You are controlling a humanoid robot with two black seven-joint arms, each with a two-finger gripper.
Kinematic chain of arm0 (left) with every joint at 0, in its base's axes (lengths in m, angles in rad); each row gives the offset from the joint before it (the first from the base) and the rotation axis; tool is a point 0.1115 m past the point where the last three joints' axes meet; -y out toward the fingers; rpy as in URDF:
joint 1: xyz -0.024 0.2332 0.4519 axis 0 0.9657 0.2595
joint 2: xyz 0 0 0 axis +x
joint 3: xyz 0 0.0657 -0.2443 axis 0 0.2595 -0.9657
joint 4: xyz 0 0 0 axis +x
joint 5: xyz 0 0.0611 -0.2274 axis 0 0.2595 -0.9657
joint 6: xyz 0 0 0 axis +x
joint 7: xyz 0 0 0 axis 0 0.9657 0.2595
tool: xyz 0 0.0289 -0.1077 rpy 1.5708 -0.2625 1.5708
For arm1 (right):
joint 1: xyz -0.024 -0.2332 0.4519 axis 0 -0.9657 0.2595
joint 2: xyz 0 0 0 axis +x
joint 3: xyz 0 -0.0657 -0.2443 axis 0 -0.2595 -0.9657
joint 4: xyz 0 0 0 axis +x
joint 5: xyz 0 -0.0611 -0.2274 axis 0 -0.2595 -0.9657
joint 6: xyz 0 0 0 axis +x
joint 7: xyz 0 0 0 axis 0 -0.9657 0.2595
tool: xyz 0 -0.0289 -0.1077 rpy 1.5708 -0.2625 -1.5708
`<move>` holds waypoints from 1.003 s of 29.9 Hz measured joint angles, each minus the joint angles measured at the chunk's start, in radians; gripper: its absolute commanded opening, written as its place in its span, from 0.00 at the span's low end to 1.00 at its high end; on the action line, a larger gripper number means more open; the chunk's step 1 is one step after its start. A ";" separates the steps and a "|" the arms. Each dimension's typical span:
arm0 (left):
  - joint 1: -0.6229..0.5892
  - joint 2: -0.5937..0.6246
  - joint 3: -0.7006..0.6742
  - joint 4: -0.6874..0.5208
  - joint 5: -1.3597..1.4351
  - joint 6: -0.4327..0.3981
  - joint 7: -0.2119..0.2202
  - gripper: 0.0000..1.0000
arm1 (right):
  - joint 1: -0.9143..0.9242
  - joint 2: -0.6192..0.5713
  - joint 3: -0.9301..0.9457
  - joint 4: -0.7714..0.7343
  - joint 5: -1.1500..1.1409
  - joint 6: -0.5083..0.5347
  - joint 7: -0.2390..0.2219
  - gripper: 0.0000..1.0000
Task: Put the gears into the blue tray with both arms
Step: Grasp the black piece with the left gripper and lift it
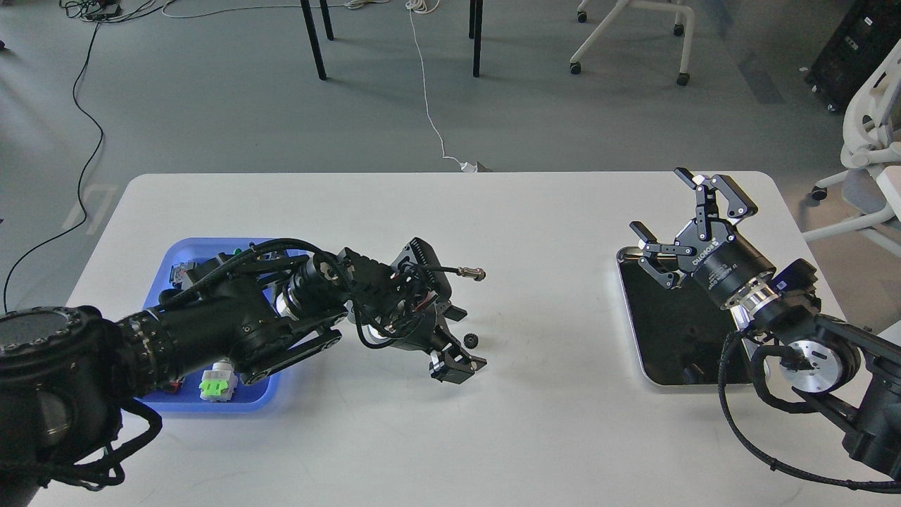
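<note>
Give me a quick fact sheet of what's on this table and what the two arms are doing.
Table: white table
Blue tray: blue tray at left, holding switch parts, one light green
Gear: small black gear on the table, beside the left gripper's fingers
Left gripper: left gripper low over the table, jaws open around the gear's spot
Right gripper: right gripper raised, jaws open, empty
Metal tray: black-bottomed tray at right, under the right arm

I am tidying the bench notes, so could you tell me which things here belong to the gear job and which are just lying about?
Belongs to the job:
gear
blue tray
left gripper
right gripper

Lying about:
green push-button switch
metal tray
white cable on the floor
office chairs
</note>
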 measured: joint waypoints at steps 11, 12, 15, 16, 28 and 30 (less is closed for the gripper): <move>-0.003 -0.011 0.025 0.025 0.000 0.014 0.001 0.25 | 0.000 0.000 -0.001 -0.001 -0.001 -0.005 0.000 0.99; -0.002 -0.012 0.026 0.027 0.000 0.016 0.001 0.22 | 0.000 0.000 -0.001 -0.001 -0.001 -0.005 0.000 0.99; -0.002 -0.014 0.027 0.028 -0.001 0.018 0.001 0.14 | 0.000 0.000 -0.001 -0.001 -0.001 -0.006 0.000 0.99; -0.002 -0.014 0.027 0.028 -0.001 0.018 0.001 0.13 | 0.000 0.000 -0.001 -0.001 -0.001 -0.006 0.000 0.99; -0.029 -0.007 0.015 0.011 0.000 0.035 -0.001 0.13 | 0.000 0.001 -0.001 -0.001 -0.001 -0.007 0.000 0.99; -0.062 0.014 0.010 -0.015 0.000 0.036 -0.001 0.14 | 0.000 0.001 -0.001 -0.001 -0.002 -0.007 0.000 0.99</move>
